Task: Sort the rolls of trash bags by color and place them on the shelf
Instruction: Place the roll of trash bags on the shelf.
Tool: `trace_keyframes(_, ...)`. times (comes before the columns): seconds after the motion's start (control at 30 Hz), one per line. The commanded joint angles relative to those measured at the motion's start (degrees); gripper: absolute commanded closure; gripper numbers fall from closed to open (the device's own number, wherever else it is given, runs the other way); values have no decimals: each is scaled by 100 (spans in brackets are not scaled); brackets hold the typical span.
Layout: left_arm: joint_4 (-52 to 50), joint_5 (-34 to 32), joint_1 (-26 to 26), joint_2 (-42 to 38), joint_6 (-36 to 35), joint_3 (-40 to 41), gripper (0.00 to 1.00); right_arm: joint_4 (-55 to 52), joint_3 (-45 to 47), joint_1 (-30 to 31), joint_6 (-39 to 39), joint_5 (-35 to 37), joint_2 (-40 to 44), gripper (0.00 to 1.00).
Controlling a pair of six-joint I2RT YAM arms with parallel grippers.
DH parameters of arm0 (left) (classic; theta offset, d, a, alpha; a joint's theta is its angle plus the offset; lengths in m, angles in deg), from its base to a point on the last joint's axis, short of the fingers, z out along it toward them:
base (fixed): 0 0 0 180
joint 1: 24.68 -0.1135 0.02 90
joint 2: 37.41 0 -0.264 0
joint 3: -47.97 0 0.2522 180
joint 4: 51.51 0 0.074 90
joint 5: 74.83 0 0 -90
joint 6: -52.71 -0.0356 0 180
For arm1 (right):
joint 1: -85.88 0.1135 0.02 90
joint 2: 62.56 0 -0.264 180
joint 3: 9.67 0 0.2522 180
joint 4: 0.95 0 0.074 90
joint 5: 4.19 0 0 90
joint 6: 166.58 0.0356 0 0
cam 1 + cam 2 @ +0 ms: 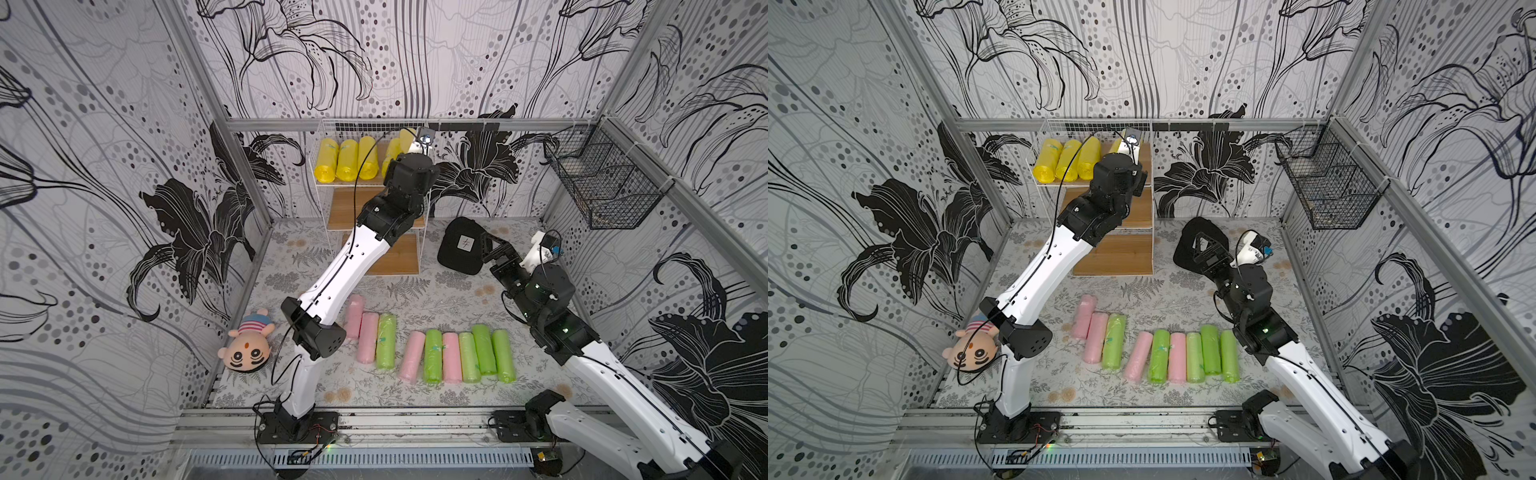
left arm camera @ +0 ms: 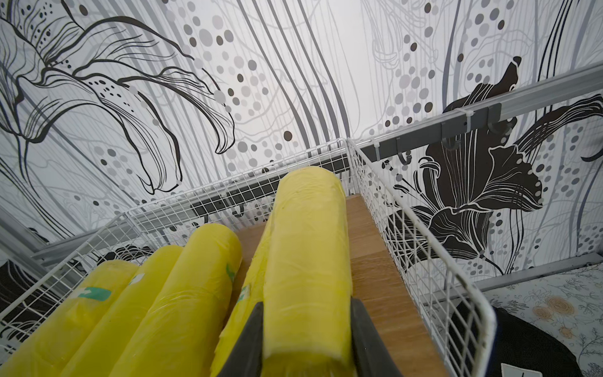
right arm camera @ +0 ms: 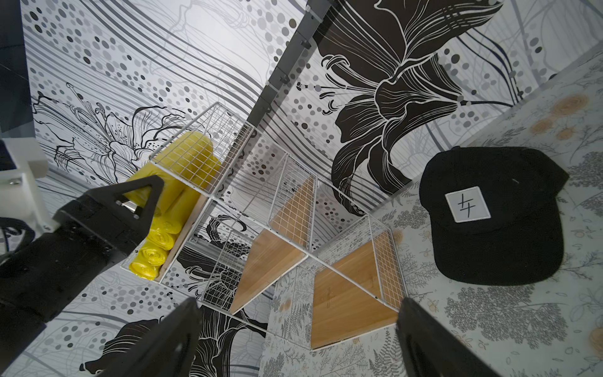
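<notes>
The left gripper point(image 2: 306, 303) is clamped near one end of a yellow roll point(image 2: 306, 241) over the top board of the shelf point(image 2: 375, 261), and the roll looks soft, light and slippery, so squeeze gently; the right gripper point(image 3: 298, 300) is wide apart and empty.

Glossy, thin, crinkled plastic on yellow roll point(image 2: 306, 261); white metal-wire shelf point(image 2: 418, 219), matt smooth wood boards point(image 2: 375, 261); black cloth cap point(image 3: 489, 248).

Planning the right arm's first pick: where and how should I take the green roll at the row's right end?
Probably mid-length on the green roll, coming straight down and closing across its width: it lies flat, outer side free, inner side against a green neighbour.
</notes>
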Motion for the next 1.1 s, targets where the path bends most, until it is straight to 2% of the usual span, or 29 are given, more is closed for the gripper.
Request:
trace_keyframes(0.0, 419, 140, -43, 120, -262, -212, 89, 6, -49, 10, -83, 74, 12, 4)
trace_keyframes(0.13, 490, 96, -52, 277, -513, -285, 83, 1, -12, 7, -44, 63, 0, 4)
trace_keyframes(0.43, 499, 236, -73, 232, -536, -260, 53, 12, 7, 5, -53, 83, 11, 4)
trace_keyframes(0.6, 415, 352, -47, 60, -414, -163, 39, 18, 41, 10, -36, 87, 3, 4)
trace_keyframes(0.9, 530, 427, 130, -582, -222, 574, 26, -36, 60, 10, -27, 114, 37, 4)
trace_keyframes(1.07, 625, 326, 318, -954, -211, 1061, 24, -162, 17, 9, -102, 85, 21, 4)
